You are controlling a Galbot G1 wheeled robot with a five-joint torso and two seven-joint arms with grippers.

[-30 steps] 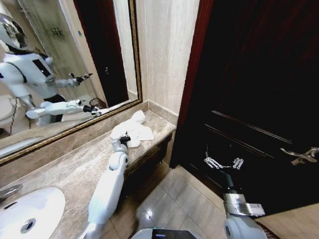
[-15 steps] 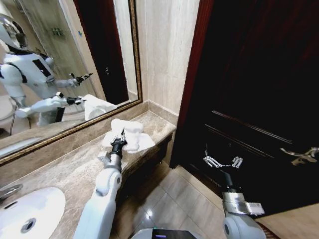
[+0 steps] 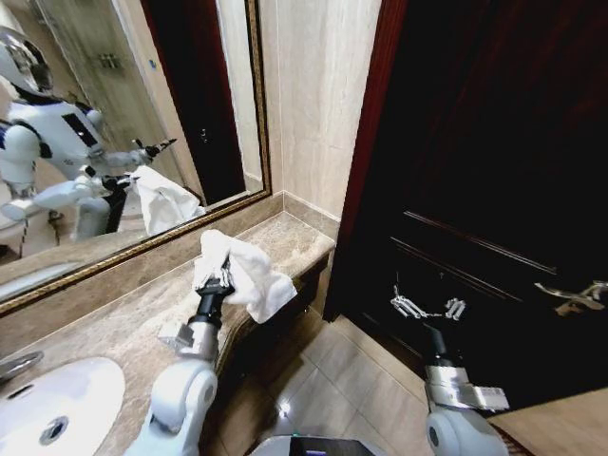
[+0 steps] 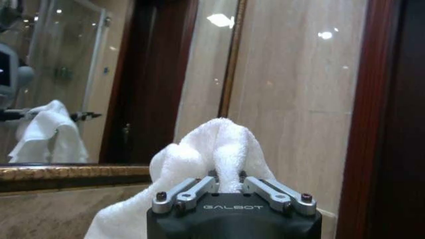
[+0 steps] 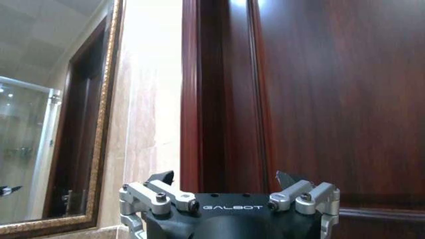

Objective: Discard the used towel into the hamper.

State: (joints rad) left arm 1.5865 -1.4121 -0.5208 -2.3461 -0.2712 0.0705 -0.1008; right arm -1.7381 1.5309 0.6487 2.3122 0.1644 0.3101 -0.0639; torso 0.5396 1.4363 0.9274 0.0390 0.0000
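marble desk (image 3: 114,318) runs from lower left to centre frame, where the left gripper (image 3: 220,281) clamps the white towel (image 3: 249,274) above the desk's front edge. right gripper (image 3: 425,308), lower right, hangs open over bare floor (image 3: 351,380) before the dark door (image 3: 475,190).

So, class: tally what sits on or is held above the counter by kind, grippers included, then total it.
Towel: 1
Sink: 1
Faucet: 1
Grippers, left gripper: 1
Total: 4
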